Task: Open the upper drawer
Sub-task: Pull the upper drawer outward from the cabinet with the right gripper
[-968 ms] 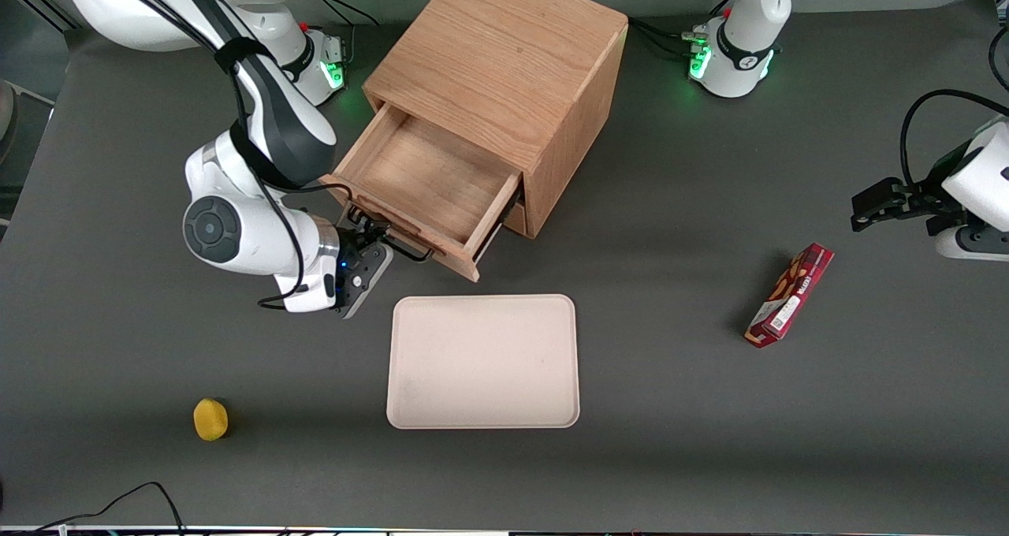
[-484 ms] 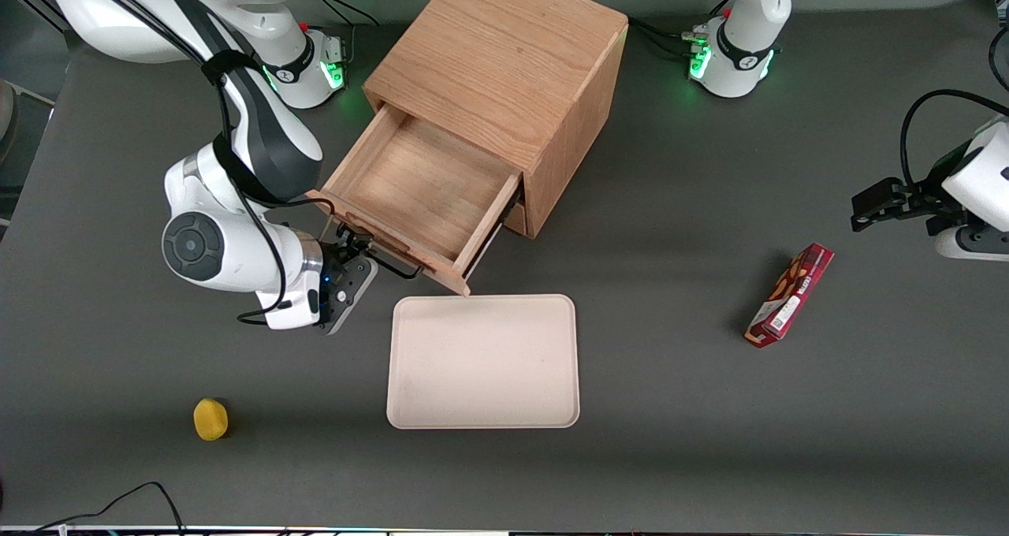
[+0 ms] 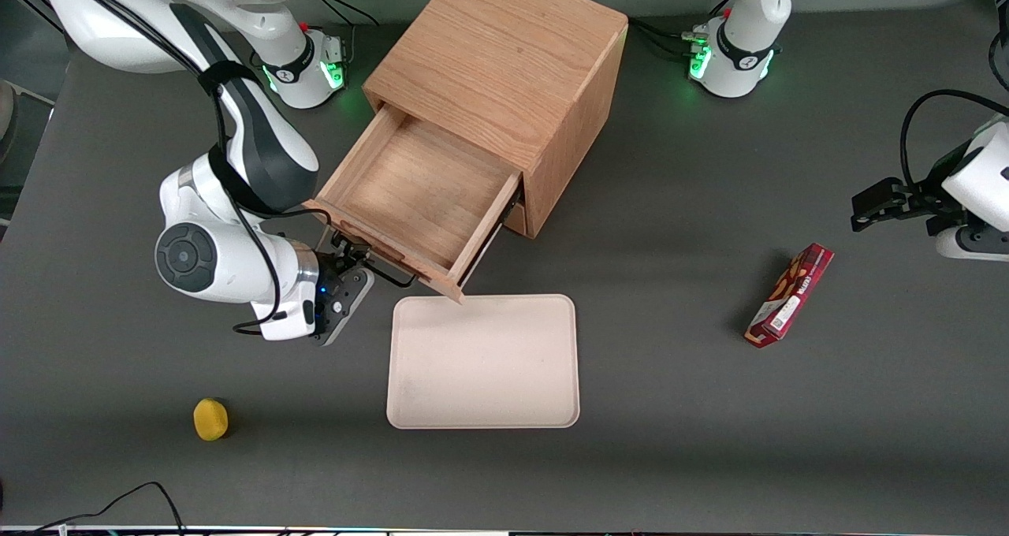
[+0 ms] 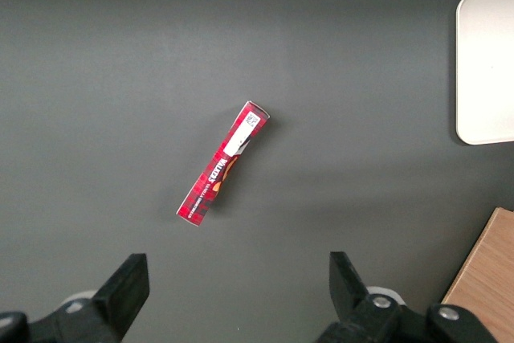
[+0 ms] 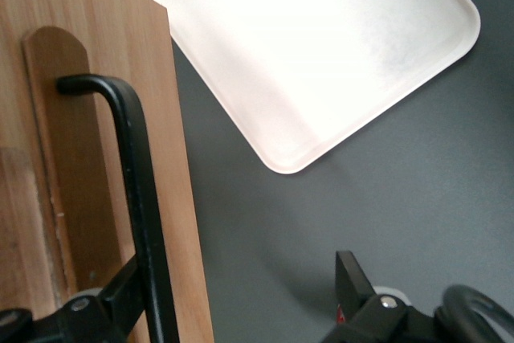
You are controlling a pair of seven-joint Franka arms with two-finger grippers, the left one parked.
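Upper drawer (image 3: pixel 410 193) has slid farther out, nearly fully open; claw (image 3: pixel 352 254) spread around its black handle (image 5: pixel 140 190), not clamped.

The gripper (image 3: pixel 356 254) is sitting at the drawer (image 3: pixel 410 197) handle (image 5: pixel 140 190), and its fingertips are visible in the wrist view.

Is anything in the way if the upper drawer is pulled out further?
Nothing visible blocks it. The tray lies flat in front of the upper drawer, lower than it. The open hand is at the handle.
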